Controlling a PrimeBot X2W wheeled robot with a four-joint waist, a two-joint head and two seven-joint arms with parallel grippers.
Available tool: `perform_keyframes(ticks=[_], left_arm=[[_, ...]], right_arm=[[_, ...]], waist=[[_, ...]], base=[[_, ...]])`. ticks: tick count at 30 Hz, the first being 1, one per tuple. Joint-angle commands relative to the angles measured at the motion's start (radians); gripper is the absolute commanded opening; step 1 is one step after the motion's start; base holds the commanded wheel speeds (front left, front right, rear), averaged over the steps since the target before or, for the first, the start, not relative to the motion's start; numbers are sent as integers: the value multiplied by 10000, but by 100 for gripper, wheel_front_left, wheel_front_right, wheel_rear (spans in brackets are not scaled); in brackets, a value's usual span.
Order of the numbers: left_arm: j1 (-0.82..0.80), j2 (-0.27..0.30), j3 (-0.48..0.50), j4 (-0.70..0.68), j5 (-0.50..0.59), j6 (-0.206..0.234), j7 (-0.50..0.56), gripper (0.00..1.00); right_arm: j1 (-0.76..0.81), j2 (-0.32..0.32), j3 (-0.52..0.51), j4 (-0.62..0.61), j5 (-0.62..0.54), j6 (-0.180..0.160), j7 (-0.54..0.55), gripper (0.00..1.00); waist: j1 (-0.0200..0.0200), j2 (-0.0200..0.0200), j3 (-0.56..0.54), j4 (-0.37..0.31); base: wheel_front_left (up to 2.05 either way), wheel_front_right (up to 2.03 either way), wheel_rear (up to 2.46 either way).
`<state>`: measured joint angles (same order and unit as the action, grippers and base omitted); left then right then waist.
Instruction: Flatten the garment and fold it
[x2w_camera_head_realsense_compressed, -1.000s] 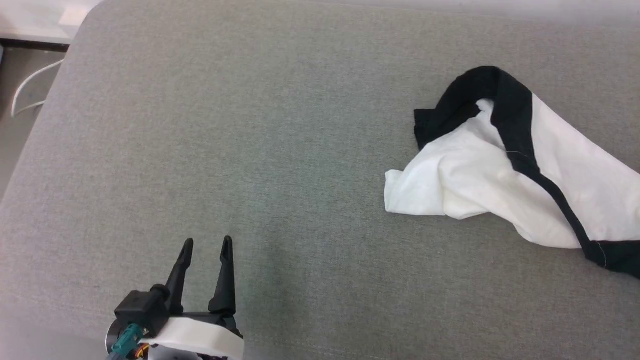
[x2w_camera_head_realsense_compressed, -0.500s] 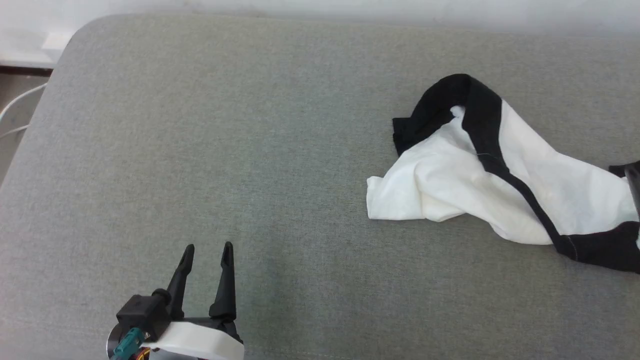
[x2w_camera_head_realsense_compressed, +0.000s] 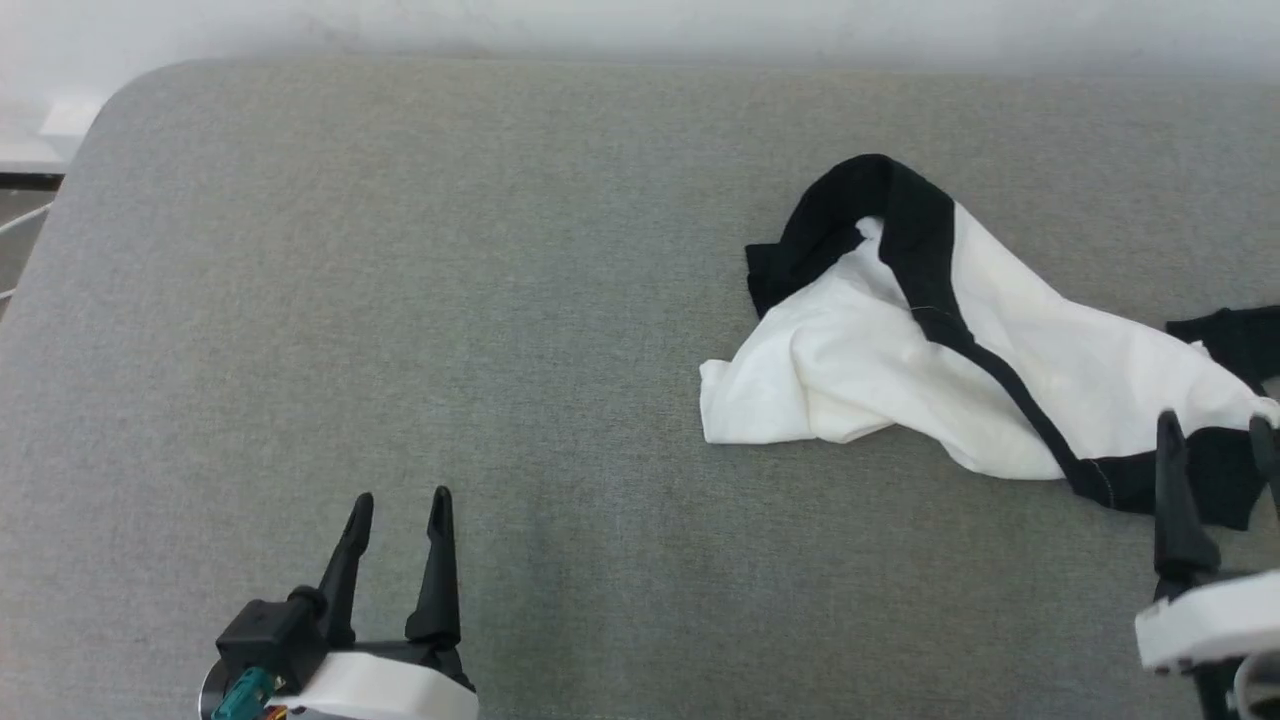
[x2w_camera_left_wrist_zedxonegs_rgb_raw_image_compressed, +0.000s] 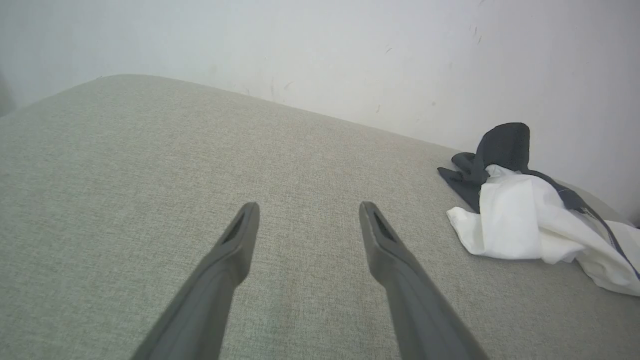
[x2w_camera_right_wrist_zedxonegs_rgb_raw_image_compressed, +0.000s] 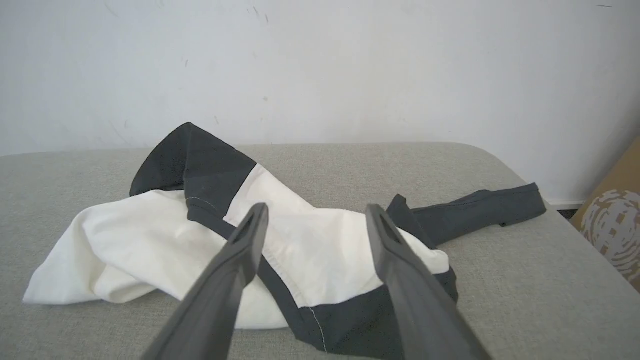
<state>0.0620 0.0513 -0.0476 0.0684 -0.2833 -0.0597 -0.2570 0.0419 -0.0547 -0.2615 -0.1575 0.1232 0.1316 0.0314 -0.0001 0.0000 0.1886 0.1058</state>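
The garment (x2w_camera_head_realsense_compressed: 850, 370) lies crumpled on the right half of a grey fabric surface (x2w_camera_head_realsense_compressed: 400, 250): white body, with black parts heaped at the back and a black band running across it. In the right wrist view the garment (x2w_camera_right_wrist_zedxonegs_rgb_raw_image_compressed: 150, 235) also has a black sleeve stretching out to the right. My right gripper (x2w_camera_head_realsense_compressed: 1215, 425) stands open just in front of the garment's near black edge, with nothing between its fingers (x2w_camera_right_wrist_zedxonegs_rgb_raw_image_compressed: 317, 210). My left gripper (x2w_camera_head_realsense_compressed: 400, 497) is open and empty at the lower left, well away from the garment (x2w_camera_left_wrist_zedxonegs_rgb_raw_image_compressed: 520, 225), over bare fabric (x2w_camera_left_wrist_zedxonegs_rgb_raw_image_compressed: 309, 210).
The grey surface ends in a rounded corner at the far left, with floor beyond it (x2w_camera_head_realsense_compressed: 15, 200). A pale wall (x2w_camera_right_wrist_zedxonegs_rgb_raw_image_compressed: 320, 60) runs along the far edge. A brown cardboard box (x2w_camera_right_wrist_zedxonegs_rgb_raw_image_compressed: 615, 230) stands past the surface's right end.
The camera has shifted, so the garment sits further left in the head view. My right gripper has opened and now shows at the lower right. The left gripper keeps its place.
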Motion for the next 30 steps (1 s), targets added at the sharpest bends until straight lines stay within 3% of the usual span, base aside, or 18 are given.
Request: perform_keyframes(ticks=[1,8,24,30], left_arm=[[176,-11,71,-71,-1,40,-47,100],[460,-11,224,-81,-5,45,-47,100],[147,-11,-73,-110,-86,-175,57,100],[-1262,557,-1377,-1020,-89,-550,2515,100]], right_arm=[[298,27,-3,334,179,-9,-631,100],[716,42,666,2416,1101,-9,-2482,100],[461,44,781,3170,764,-9,-2904,100],[511,44,814,3219,725,-9,-2909,100]], waist=[[1,0,-110,-183],[1,0,-186,-596],[1,0,-393,-816],[1,0,-259,-623]], base=[[0,0,0],[0,0,0],[0,0,0],[0,0,0]])
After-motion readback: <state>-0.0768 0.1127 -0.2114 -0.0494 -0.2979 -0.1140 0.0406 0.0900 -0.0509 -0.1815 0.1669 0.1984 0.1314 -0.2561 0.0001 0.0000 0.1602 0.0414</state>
